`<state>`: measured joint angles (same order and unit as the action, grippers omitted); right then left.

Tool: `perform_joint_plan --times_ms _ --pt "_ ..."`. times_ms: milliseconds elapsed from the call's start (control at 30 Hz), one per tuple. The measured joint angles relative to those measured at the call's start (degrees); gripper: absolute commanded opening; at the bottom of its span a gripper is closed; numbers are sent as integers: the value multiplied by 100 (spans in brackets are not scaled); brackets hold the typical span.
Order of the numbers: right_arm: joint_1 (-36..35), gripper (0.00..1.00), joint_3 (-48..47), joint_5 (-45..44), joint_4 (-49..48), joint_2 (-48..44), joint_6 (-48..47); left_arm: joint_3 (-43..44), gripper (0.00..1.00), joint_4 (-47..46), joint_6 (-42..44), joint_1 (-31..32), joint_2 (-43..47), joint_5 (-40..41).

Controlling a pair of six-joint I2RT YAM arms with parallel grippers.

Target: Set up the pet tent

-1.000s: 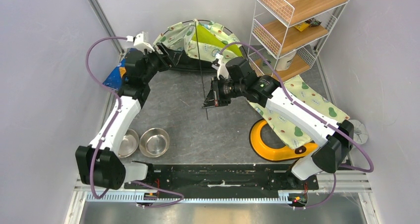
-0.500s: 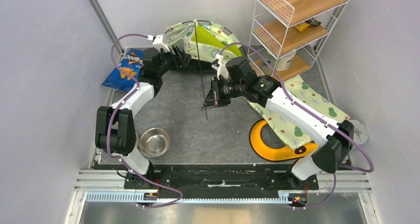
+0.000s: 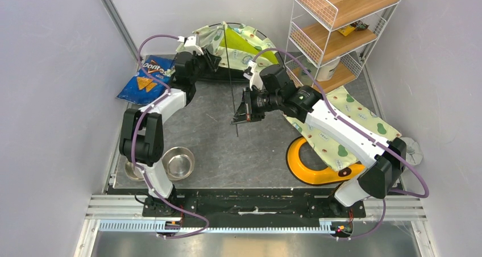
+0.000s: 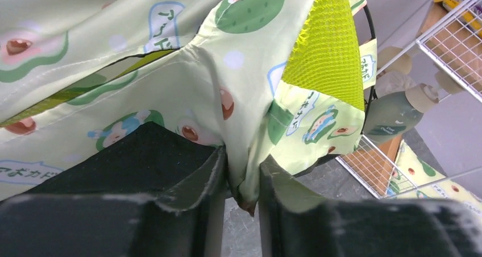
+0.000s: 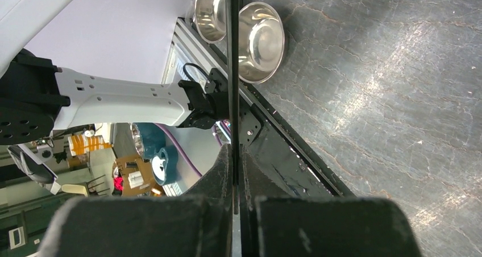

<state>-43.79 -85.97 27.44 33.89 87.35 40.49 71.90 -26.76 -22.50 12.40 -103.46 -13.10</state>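
Pinching soft pet tent (image 4: 187, 81) fabric in left tool (image 4: 243, 177); right tool (image 5: 236, 160) clamped on thin black pole (image 5: 232, 69)

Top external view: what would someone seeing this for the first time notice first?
The slumped pet tent at the far edge of the table, its lime-green lining showing, draws the eye first. The left gripper is shut on a fold of its printed fabric, while the right gripper, mid-table, clamps a thin black pole that runs up to the tent. A blue Doritos bag lies at the far left.
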Motion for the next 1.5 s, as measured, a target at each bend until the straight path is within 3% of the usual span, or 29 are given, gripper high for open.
perform_joint_plan --times_ms 67,100,400,700,1100,1500 --pt "20 0 0 20 0 0 0 4 4 11 20 -2 -20 85" --pt "26 0 0 22 0 0 0 7 2 9 37 -4 -22 105" --pt "46 0 0 37 -289 0 223 2 2 4 74 -4 -9 -31" --pt "52 0 0 518 -1102 291 1622 -372 2 -7 125 2 562 -267" --pt "90 0 0 710 -717 730 2465 -855 2 7 437 122 953 -662" --pt "374 0 -267 177 -861 911 2702 -2151 2 46 387 363 2326 -841"
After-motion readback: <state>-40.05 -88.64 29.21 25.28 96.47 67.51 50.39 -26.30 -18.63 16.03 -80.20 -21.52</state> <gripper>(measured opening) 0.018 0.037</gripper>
